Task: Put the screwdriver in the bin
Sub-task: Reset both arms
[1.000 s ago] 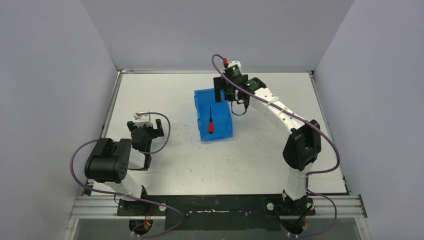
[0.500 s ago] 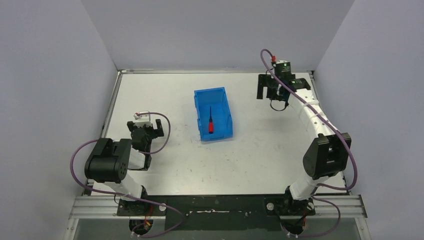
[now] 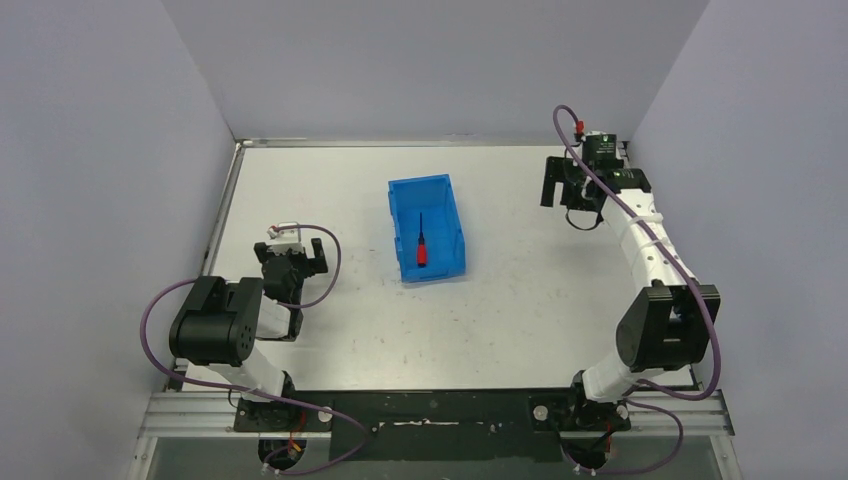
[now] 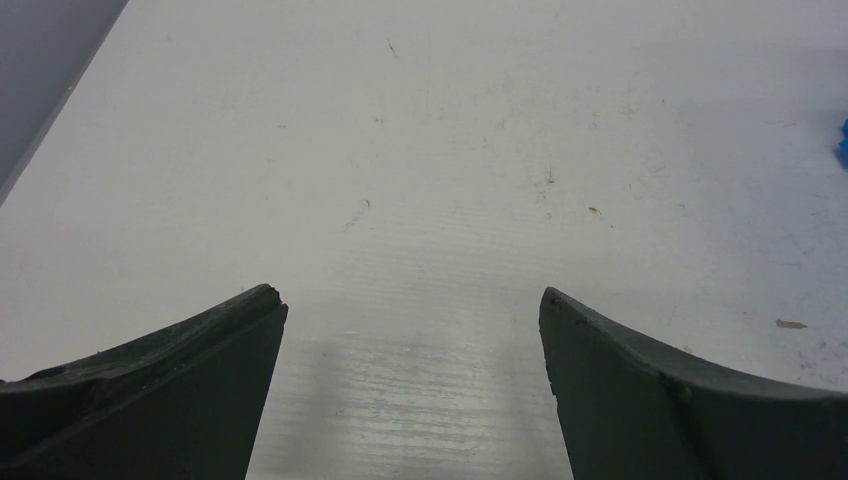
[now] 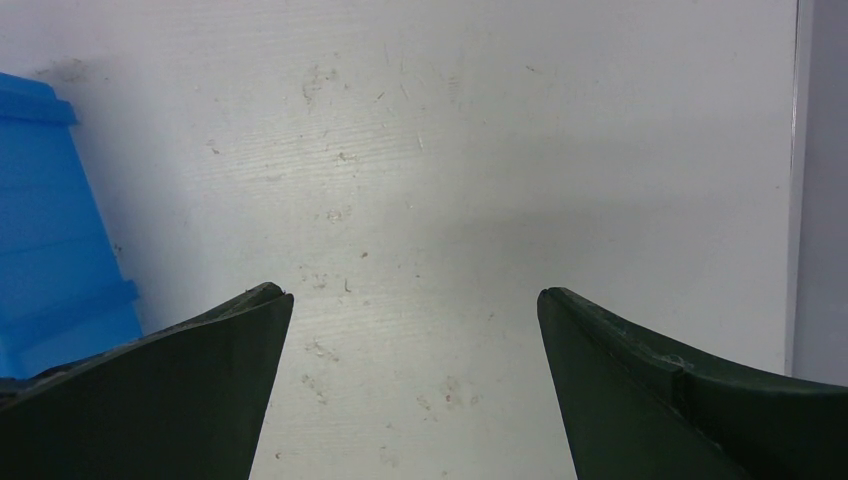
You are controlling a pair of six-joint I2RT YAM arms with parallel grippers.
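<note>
The screwdriver (image 3: 421, 245), red handle and thin black shaft, lies inside the blue bin (image 3: 446, 215) at the table's middle, handle toward the bin's near lip. My right gripper (image 3: 560, 185) is open and empty, raised over the far right of the table, well right of the bin. In the right wrist view its jaws stand wide apart (image 5: 412, 300) over bare table, with the bin's ribbed side (image 5: 50, 250) at the left edge. My left gripper (image 3: 303, 258) is open and empty near the table's left side; its wrist view (image 4: 410, 300) shows mostly bare table.
Grey walls enclose the table on the left, back and right. A metal rail (image 3: 430, 142) runs along the far edge and another along the right edge (image 5: 802, 180). A sliver of blue shows at the right edge of the left wrist view (image 4: 843, 140).
My right arm has swung away from above the bin's far end to the far right of the table, gripper open. The screwdriver stays in the bin. The left arm has not moved.
</note>
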